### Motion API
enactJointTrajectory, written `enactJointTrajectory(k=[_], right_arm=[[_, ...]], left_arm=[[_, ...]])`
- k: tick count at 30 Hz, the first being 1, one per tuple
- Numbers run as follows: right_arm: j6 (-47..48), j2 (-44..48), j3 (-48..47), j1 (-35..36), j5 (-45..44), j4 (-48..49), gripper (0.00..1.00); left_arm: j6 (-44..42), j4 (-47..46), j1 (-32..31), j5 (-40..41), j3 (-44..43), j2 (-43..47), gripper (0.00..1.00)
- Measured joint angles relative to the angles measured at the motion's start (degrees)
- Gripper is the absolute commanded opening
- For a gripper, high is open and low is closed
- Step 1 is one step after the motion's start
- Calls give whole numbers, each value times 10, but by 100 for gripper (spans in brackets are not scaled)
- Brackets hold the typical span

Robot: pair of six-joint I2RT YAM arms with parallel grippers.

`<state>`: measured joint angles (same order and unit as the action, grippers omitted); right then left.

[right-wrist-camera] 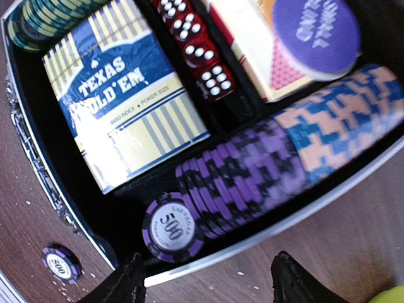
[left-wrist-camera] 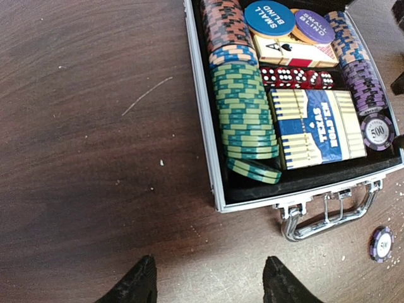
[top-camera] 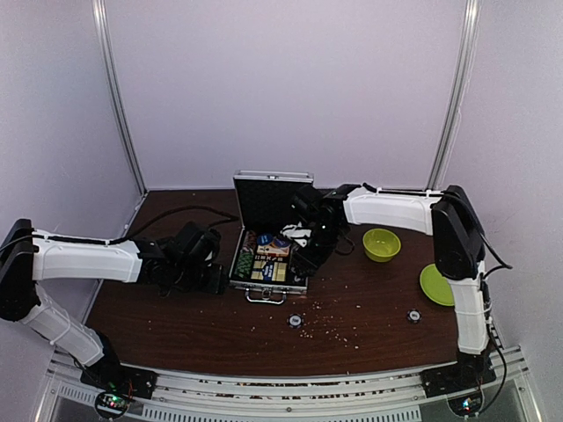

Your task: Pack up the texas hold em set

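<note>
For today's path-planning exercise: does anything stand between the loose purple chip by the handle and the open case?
Only the front wall of the case faces the chip; the metal handle sits beside that path; the lid stands open.

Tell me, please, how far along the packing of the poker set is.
Done: chip rows, dice and card box sit in the open case. In hand: nothing; left hand and right hand are open. Left: two loose chips on the table, then shutting the lid.
</note>
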<state>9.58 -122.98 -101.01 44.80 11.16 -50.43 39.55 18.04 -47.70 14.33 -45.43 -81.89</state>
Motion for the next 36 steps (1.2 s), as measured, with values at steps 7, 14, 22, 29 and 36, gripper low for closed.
enactJointTrajectory(k=[7, 14, 22, 29, 36], right_arm=[[-14, -45, -25, 2, 12, -16, 69], [0, -54, -37, 2, -14, -28, 67], [6, -45, -21, 10, -52, -5, 63], [30, -44, -18, 11, -100, 30, 61], [54, -42, -4, 11, -144, 85, 60]], left_arm=[[0, 0, 0, 0, 0, 0, 59], [0, 0, 0, 0, 0, -2, 59], [0, -1, 0, -1, 0, -18, 59], [1, -3, 0, -2, 0, -22, 59], [5, -5, 0, -2, 0, -22, 59]])
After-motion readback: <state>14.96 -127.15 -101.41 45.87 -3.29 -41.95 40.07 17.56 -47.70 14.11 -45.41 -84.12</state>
